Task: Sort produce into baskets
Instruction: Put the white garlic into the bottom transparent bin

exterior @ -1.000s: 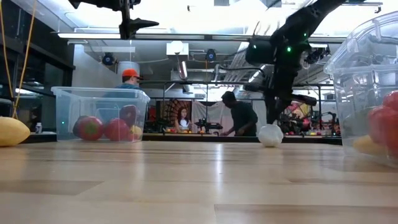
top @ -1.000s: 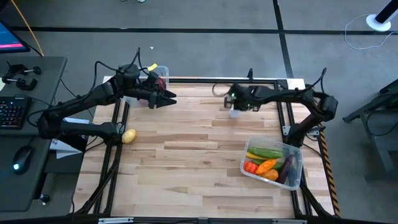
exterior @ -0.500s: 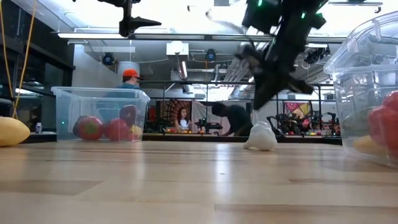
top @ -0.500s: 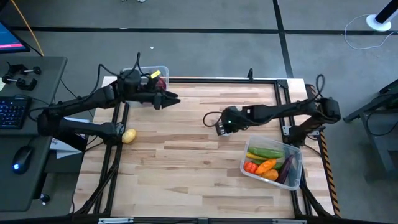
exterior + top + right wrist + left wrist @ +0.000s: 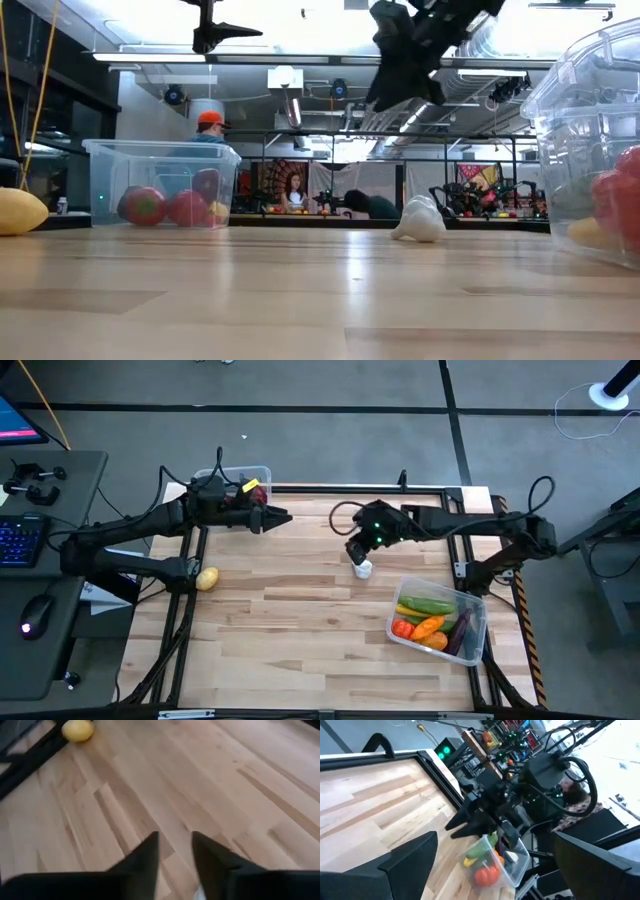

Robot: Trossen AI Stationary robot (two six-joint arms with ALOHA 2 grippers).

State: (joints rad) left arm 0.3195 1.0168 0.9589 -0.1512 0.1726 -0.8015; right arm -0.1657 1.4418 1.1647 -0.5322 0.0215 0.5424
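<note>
A white garlic (image 5: pixel 363 569) lies tipped on its side on the wooden table, right of centre, also in the low view (image 5: pixel 418 220). My right gripper (image 5: pixel 357 552) hangs above it, apart from it, slightly open with nothing between its fingers (image 5: pixel 175 851). My left gripper (image 5: pixel 283 517) hovers open over the far left of the table, beside the left basket (image 5: pixel 262 472), which holds red produce (image 5: pixel 145 205). The right basket (image 5: pixel 480 610) at the near right holds green, orange, red and purple vegetables. A yellow lemon (image 5: pixel 207 578) rests at the table's left edge.
A black frame rail (image 5: pixel 192 550) runs along the table's left side by the lemon, and another along the right side (image 5: pixel 458 545). Bare wood lies between the two baskets. A desk with a keyboard (image 5: pixel 20 540) stands left of the table. People show in the room beyond.
My right gripper has carried the garlic from near the far edge toward the table's middle, and the garlic has come to lie tipped on the wood. The gripper has then risen clear of it and rolled about its own axis.
</note>
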